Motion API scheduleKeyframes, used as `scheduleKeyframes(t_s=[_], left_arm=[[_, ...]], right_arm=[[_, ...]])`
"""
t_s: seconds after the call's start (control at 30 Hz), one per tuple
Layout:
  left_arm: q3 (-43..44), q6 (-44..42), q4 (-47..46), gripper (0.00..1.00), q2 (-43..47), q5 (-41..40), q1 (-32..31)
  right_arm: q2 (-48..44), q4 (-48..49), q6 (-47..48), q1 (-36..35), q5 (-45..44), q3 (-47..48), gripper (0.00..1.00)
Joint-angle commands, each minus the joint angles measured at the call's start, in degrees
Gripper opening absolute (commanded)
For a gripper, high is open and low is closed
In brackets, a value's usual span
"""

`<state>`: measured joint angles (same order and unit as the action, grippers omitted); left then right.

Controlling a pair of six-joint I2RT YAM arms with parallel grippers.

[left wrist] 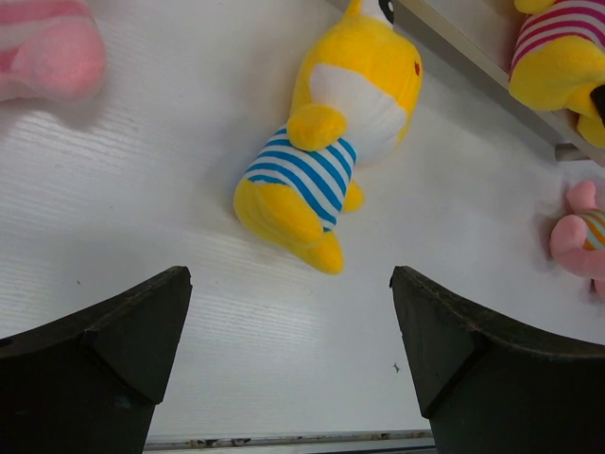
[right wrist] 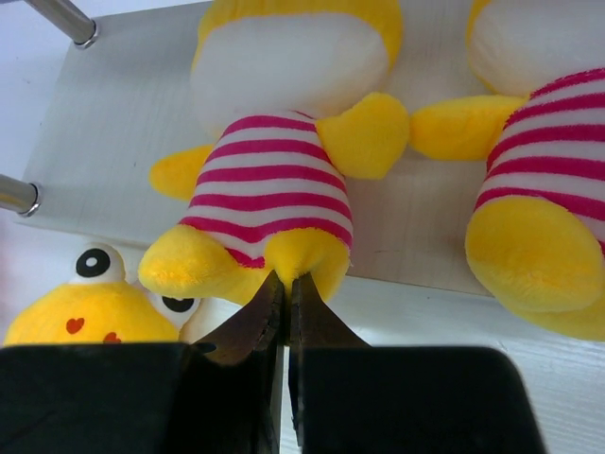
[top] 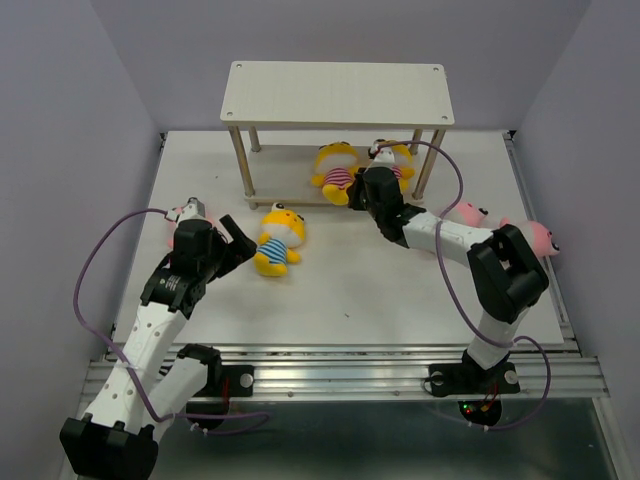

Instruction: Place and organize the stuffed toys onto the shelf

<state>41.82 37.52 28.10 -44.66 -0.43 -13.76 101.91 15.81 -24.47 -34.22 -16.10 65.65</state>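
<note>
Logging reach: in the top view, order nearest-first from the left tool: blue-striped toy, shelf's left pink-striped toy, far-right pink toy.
1. blue-striped toy, just right of the left tool.
2. pink-striped toy, on the shelf, lower board.
3. far-right pink toy, right side.

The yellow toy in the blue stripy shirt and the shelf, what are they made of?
The yellow toy looks like soft plush: fuzzy, matte fabric, its stripy shirt a smoother cloth. The shelf has cream boards, smooth and matte, maybe painted wood or laminate. Its legs look pale like wood from above, but shiny like metal close up.
</note>
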Motion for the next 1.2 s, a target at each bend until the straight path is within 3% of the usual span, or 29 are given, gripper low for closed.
scheduleKeyframes(t_s=[0.0, 0.4, 0.6, 0.67, 0.8, 1.17], left_arm=[[0.1, -0.9, -1.5, 0.99, -0.2, 0.2, 0.0], [0.1, -0.9, -1.4, 0.99, -0.1, 0.2, 0.0], [0.1, -0.9, -1.3, 0.99, 0.0, 0.2, 0.0], [0.1, -0.9, -1.3, 0.99, 0.0, 0.2, 0.1], [0.0, -0.9, -1.4, 0.99, -0.1, 0.2, 0.0], [0.0, -0.9, -1.5, 0.99, -0.1, 0.2, 0.0]], right_arm=[[0.6, 5.3, -1.5, -0.3, -2.9, 2.2, 0.01], [1.5, 5.6, -1.7, 0.2, -3.9, 3.4, 0.01], [1.7, 5.6, -1.9, 0.2, -3.7, 3.5, 0.07], [1.5, 5.6, -2.0, 0.2, -2.9, 3.3, 0.19], [0.8, 5.6, -2.4, 0.2, -2.7, 2.9, 0.23], [-1.1, 3.1, -3.6, 0.2, -2.9, 2.3, 0.48]])
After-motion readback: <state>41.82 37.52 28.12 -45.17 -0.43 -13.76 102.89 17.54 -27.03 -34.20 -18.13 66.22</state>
